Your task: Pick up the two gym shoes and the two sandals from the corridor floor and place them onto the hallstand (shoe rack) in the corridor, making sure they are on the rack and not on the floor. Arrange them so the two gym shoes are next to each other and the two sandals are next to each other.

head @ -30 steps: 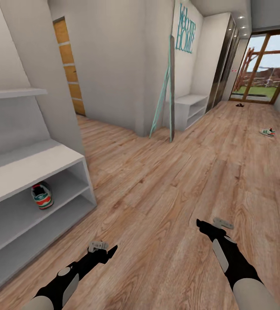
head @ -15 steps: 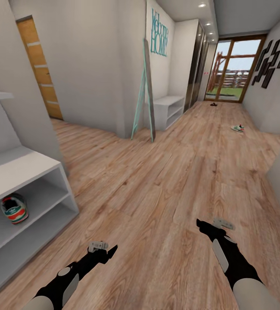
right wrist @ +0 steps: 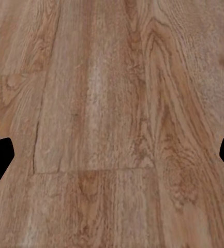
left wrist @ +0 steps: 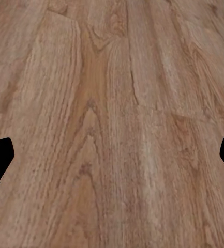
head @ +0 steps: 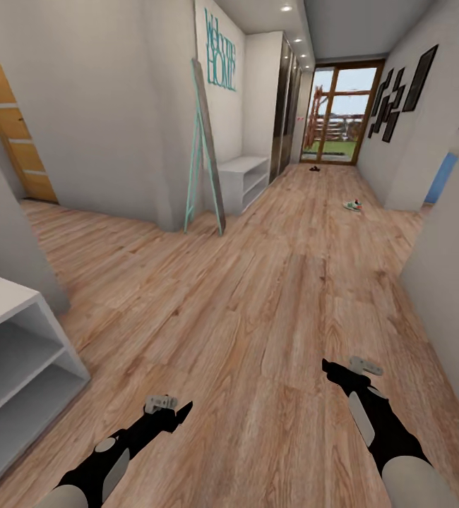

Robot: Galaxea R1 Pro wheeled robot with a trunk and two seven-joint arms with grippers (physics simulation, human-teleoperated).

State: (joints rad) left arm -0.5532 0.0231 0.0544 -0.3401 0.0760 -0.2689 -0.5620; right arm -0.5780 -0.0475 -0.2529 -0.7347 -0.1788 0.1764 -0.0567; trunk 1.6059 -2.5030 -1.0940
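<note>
both grippers, left [head: 184, 409] and right [head: 328, 367], hang over bare wood floor [head: 272, 303] with fingers spread wide, holding nothing. one sneaker [head: 353, 205] and a small dark sandal [head: 315, 168] lie far down the corridor. the shoe rack [head: 18, 353] stands at the floor's near left edge.

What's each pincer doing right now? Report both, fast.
Left pincer: open and empty, above bare wood-plank floor.
Right pincer: open and empty, also over the floor.
</note>
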